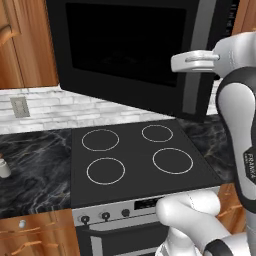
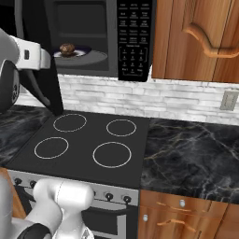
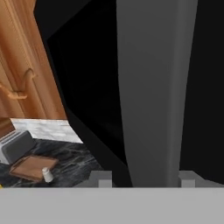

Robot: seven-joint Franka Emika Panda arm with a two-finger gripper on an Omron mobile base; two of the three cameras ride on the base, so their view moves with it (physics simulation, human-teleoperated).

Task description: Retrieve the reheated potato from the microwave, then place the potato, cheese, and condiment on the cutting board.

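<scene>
You had the gripper clamped on the grey door handle, centre of the hand view, microwave door swung well open. Potato sat on the plate inside, upper left of the right base view. Cutting board lay lower left, by the toaster. My read: you needed to let go cleanly, back out along the handle, then reach in around the door edge.
</scene>
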